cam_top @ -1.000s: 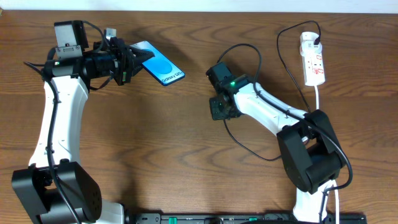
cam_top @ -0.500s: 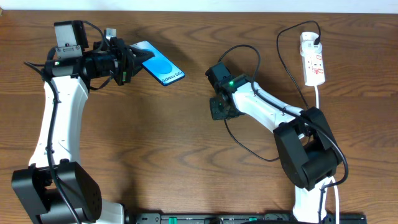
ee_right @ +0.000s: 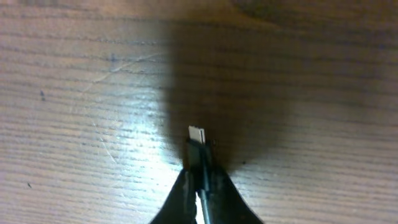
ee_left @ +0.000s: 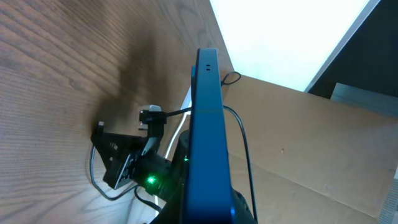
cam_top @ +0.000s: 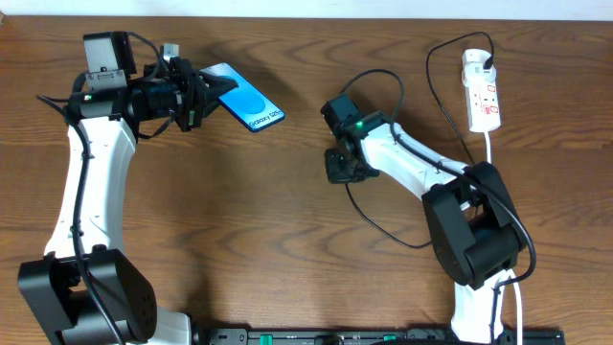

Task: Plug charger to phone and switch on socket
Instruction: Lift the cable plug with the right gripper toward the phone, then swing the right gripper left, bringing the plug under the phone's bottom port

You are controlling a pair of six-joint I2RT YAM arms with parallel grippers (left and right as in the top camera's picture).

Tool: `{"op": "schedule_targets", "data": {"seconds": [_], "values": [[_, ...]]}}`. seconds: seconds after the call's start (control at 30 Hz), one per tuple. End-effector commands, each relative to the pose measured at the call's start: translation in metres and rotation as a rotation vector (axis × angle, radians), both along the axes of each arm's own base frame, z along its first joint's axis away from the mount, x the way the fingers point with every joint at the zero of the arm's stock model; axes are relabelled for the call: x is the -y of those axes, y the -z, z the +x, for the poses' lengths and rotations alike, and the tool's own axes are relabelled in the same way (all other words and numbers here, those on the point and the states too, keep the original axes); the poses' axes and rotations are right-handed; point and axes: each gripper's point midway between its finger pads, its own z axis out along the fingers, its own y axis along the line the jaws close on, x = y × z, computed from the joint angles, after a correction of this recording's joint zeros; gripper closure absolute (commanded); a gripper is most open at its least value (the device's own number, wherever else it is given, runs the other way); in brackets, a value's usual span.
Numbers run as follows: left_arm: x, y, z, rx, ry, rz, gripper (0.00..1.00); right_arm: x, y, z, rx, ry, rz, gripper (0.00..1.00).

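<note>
Left gripper (cam_top: 206, 99), upper left, clamps the phone (cam_top: 251, 103); my right gripper (ee_right: 200, 183), centre, pinches the charger (ee_right: 196, 142) tip.

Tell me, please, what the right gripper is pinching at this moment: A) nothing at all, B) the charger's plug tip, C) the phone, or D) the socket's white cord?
B: the right wrist view shows the right gripper shut on the charger, its small plug tip poking out past the fingertips, while the phone sits in the left gripper.
</note>
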Motion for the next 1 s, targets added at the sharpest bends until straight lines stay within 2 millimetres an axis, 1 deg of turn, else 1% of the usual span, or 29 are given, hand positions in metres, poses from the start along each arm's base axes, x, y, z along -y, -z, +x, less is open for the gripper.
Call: {"op": "schedule_targets", "data": {"seconds": [0.0, 0.1, 0.2, 0.27, 0.33, 0.43, 0.57, 0.6, 0.63, 0.77, 0.87, 0.97], "values": [[0.004, -0.015, -0.004, 0.047, 0.028, -0.014, 0.93, 0.008, 0.036, -0.023, -0.118, -0.002, -0.031, 0.99], [0.004, -0.015, -0.004, 0.050, 0.030, -0.013, 0.93, 0.005, 0.034, -0.023, -0.119, -0.003, -0.017, 0.99], [0.004, -0.015, -0.004, 0.050, 0.029, -0.011, 0.93, -0.006, 0.027, -0.022, -0.142, -0.014, 0.058, 0.99], [0.003, -0.014, -0.003, 0.049, 0.024, -0.005, 0.93, -0.017, 0.017, -0.021, -0.157, -0.043, 0.141, 0.99], [0.003, -0.014, -0.003, 0.049, 0.023, -0.004, 0.93, -0.028, 0.002, -0.018, -0.160, -0.075, 0.240, 0.99], [0.003, -0.014, -0.004, 0.046, 0.023, -0.005, 0.93, -0.039, -0.031, -0.013, -0.139, -0.137, 0.390, 0.99], [0.003, -0.014, -0.004, 0.049, 0.025, -0.003, 0.93, -0.044, -0.088, -0.008, -0.073, -0.206, 0.586, 0.99], [0.003, -0.014, -0.004, 0.048, 0.025, -0.003, 0.93, -0.043, -0.114, -0.007, -0.033, -0.241, 0.663, 0.99], [0.003, -0.014, -0.004, 0.048, 0.025, -0.003, 0.93, -0.042, -0.131, -0.007, -0.004, -0.270, 0.709, 0.99], [0.003, -0.014, -0.004, 0.049, 0.025, -0.003, 0.93, -0.036, -0.166, -0.013, 0.058, -0.330, 0.782, 0.99], [0.006, -0.018, -0.005, 0.090, 0.058, -0.006, 0.93, -0.039, -0.191, -0.025, 0.090, -0.423, 0.877, 0.99], [0.011, -0.024, -0.010, 0.166, 0.122, -0.013, 0.93, -0.045, -0.209, -0.037, 0.090, -0.490, 0.980, 0.99]]}}
